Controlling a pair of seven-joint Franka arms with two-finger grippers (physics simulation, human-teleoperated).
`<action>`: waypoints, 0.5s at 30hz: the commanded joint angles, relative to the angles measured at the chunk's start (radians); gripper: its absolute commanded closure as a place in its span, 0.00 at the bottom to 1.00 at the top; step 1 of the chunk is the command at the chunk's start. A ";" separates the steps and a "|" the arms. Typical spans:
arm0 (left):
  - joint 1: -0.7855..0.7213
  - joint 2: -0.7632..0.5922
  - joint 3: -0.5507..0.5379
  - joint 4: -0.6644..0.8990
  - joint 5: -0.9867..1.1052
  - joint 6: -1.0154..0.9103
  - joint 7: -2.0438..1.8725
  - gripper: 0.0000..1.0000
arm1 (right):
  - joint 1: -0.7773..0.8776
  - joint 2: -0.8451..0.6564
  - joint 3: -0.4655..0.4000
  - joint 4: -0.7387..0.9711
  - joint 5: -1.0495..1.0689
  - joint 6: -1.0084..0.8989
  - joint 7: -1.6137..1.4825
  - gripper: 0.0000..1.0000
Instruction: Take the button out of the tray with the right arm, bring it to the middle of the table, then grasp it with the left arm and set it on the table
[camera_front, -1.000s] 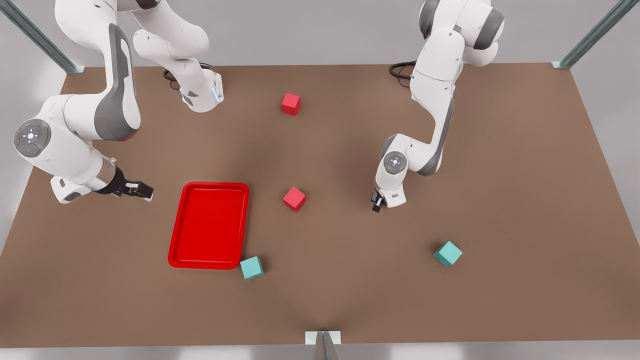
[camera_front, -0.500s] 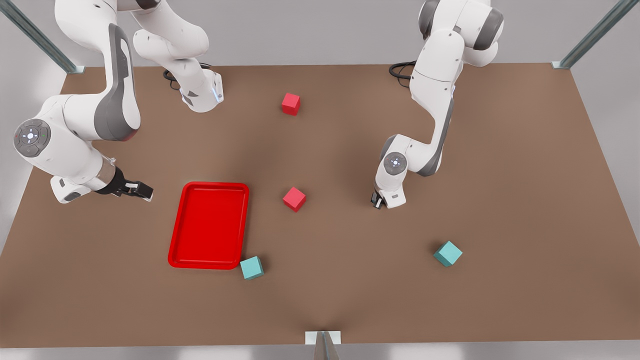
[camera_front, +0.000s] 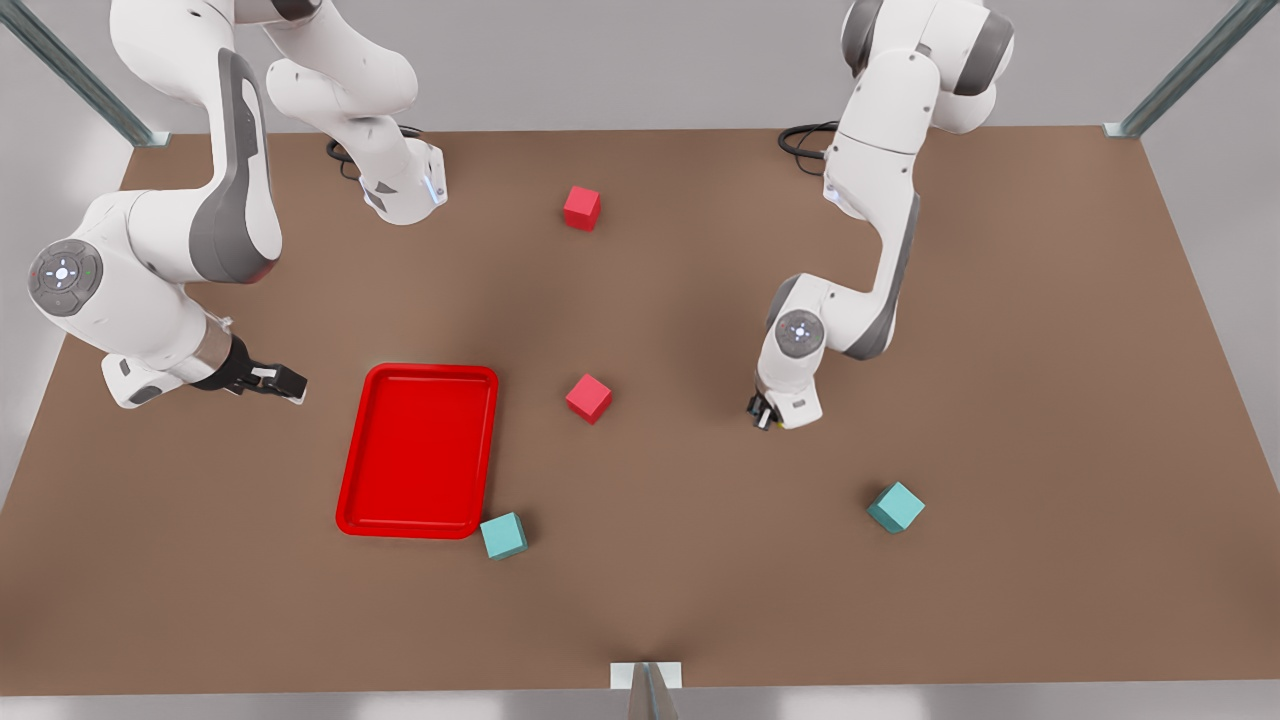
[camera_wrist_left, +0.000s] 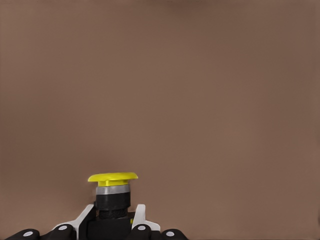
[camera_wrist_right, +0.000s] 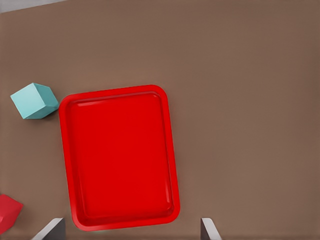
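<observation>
One tiny, light, rigid button (camera_wrist_left: 112, 192) sits clamped by its boxy base in the left gripper (camera_front: 763, 415) above the desk (camera_front: 1000, 350); the right gripper (camera_front: 275, 380), at the tray's (camera_front: 345, 500) nine o'clock, waits parted and empty.

The left gripper (camera_front: 762, 417) is clamped low; the right gripper (camera_front: 283, 381) hovers with spread fingers.

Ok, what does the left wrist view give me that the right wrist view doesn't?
Left wrist view, not the right: the yellow-capped button, upright, clamped by its dark base in the left gripper.

Right wrist view, not the left: the red tray with nothing in it, a teal cube at one corner of it, part of a red cube, and the right gripper with its fingers spread wide.

Both: the bare brown table.
</observation>
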 joint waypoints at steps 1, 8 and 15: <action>0.001 0.003 0.014 0.032 0.081 -0.099 0.009 0.56 | -0.001 -0.001 -0.001 0.000 0.001 0.000 0.002 0.00; -0.047 0.053 0.025 0.134 0.660 -0.368 -0.284 0.55 | -0.001 -0.001 0.001 0.002 0.001 0.000 0.002 0.00; -0.036 0.127 0.042 0.259 0.973 -0.806 -0.522 0.55 | -0.001 -0.001 0.001 0.004 0.001 0.001 0.002 0.00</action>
